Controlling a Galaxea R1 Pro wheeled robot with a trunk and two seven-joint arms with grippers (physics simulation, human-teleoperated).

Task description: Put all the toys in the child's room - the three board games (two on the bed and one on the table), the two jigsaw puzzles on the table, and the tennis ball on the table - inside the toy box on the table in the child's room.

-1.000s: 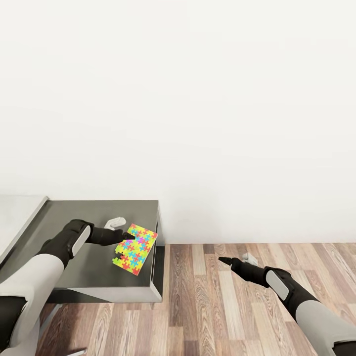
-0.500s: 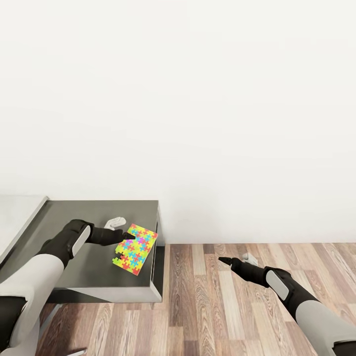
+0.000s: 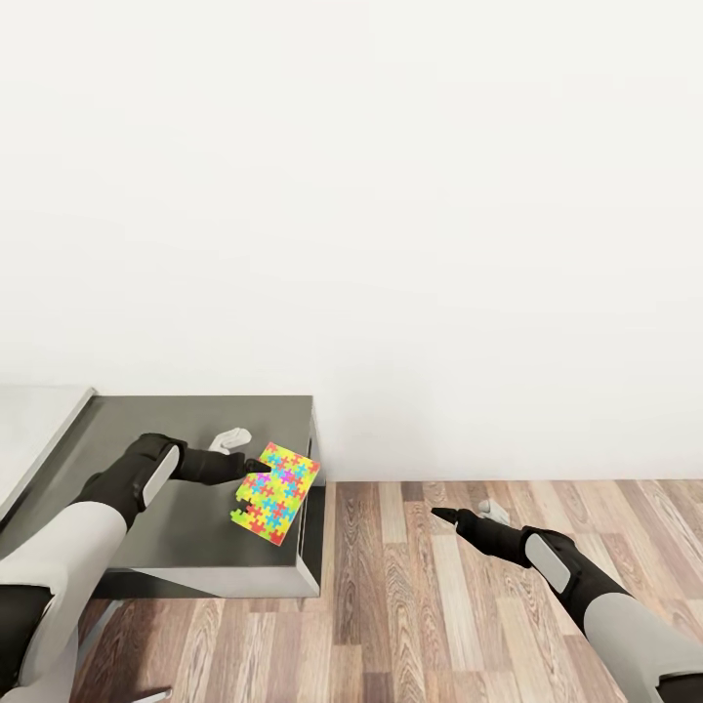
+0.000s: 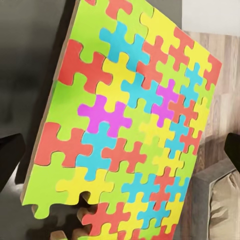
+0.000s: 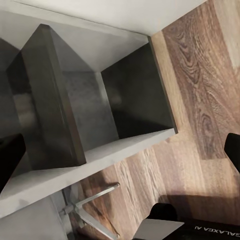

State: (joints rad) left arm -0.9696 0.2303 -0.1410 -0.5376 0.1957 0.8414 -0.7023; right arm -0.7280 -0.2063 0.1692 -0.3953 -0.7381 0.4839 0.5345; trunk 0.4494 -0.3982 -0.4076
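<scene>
One jigsaw puzzle (image 3: 276, 493), a flat sheet of yellow, pink, orange and blue pieces, lies at the right end of the dark grey table (image 3: 176, 532). Its far corner reaches past the table's edge. My left gripper (image 3: 256, 467) touches the sheet's left side. In the left wrist view the jigsaw puzzle (image 4: 125, 125) spreads between the two dark fingertips (image 4: 11, 160), which stand wide apart, so this gripper is open. My right gripper (image 3: 439, 512) hangs open over the wood floor, right of the table, holding nothing. The toy box, board games and tennis ball are out of view.
A white wall fills the upper picture. A light grey surface (image 3: 29, 430) adjoins the table at far left. Wood-plank floor (image 3: 469, 605) stretches to the right. The right wrist view looks into the table's dark open compartment (image 5: 125, 95), with grey metal legs (image 5: 92, 210) below.
The puzzle has slid right toward the table's edge and turned slightly, with my left gripper following it. The right arm has not moved.
</scene>
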